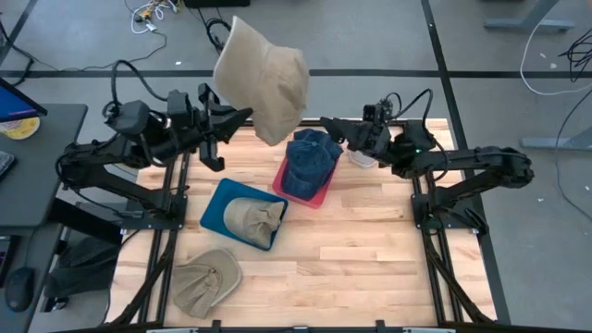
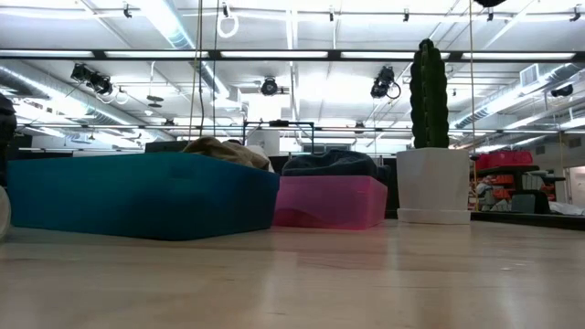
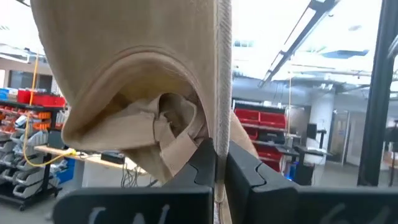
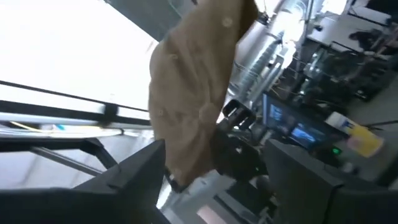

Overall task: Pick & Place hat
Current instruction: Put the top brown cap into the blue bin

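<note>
A tan hat (image 1: 264, 79) is raised high above the table's far middle, held by my left gripper (image 1: 242, 116); in the left wrist view the hat (image 3: 130, 93) fills the picture beyond the shut fingers. My right gripper (image 1: 330, 127) hovers open just right of it, over the far end of the pink tray, and touches nothing; its wrist view shows the tan hat (image 4: 199, 93) ahead between its spread fingers (image 4: 217, 180). A blue denim hat (image 1: 308, 159) lies in the pink tray (image 1: 287, 185). A tan cap (image 1: 252, 217) lies in the blue tray (image 1: 215, 208). My left gripper pinches the tan hat's brim by its edge (image 3: 221, 134) between the two fingers (image 3: 202, 165), which come at it from the table's left, slanting upward. The brim runs edge-on between them. The hat is lifted clear and extends beyond the fingers, crown opening toward the wrist camera.
Another tan hat (image 1: 205, 280) lies on the table near its left near corner. A white pot (image 2: 432, 187) holding a cactus stands by the pink tray (image 2: 329, 201), right of the blue tray (image 2: 137, 192). Bare wood spans the table's near right part (image 1: 370, 268).
</note>
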